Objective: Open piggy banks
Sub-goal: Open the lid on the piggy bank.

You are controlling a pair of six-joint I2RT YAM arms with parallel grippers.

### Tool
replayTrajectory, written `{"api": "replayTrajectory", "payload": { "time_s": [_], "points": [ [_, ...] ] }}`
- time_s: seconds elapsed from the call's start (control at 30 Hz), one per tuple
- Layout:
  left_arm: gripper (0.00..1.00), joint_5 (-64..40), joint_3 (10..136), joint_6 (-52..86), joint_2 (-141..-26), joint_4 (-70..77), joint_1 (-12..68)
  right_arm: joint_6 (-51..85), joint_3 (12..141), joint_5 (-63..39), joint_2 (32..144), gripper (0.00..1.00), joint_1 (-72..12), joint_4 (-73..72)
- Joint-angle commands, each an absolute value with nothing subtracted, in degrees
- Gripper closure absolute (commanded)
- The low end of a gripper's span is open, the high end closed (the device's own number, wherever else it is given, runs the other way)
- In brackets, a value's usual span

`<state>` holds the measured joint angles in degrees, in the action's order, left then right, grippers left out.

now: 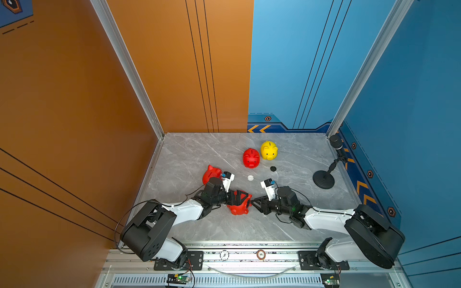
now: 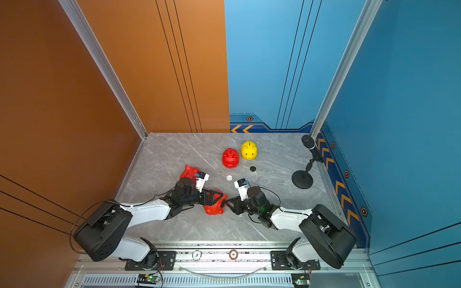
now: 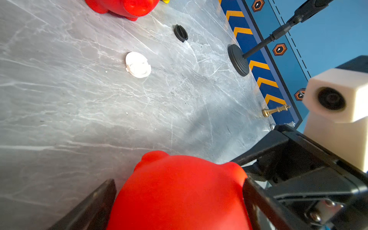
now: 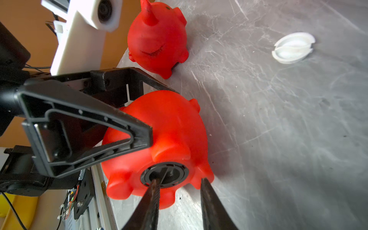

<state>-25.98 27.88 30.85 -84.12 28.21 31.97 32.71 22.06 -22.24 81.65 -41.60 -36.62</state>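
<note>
A red piggy bank lies on its side on the marble table near the front. My left gripper is open and straddles it, one finger along each flank. The bank's belly faces my right gripper, and a round black plug sits in it. The right fingers stand narrowly apart at that plug: one tip is over its ridge, the other beside a foot. A second red piggy bank lies tipped behind the left wrist. A red one and a yellow one stand upright farther back.
A loose white plug and a loose black plug lie between the arms and the upright banks. A black microphone stand is at the right wall. A small gold chess piece lies by that wall.
</note>
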Motion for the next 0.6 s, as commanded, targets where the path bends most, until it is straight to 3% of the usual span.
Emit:
{"api": "replayTrajectory", "payload": {
  "time_s": [0.0, 0.57],
  "points": [
    [0.0, -27.8, 25.8, 29.4, -86.7, 20.0, 31.3, 34.1, 21.4, -23.5, 82.9, 0.67, -42.1, -41.7],
    [0.0, -27.9, 24.4, 31.8, -87.3, 23.5, 30.2, 38.7, 21.1, -16.4, 88.3, 0.74, -45.9, -47.3]
  ]
}}
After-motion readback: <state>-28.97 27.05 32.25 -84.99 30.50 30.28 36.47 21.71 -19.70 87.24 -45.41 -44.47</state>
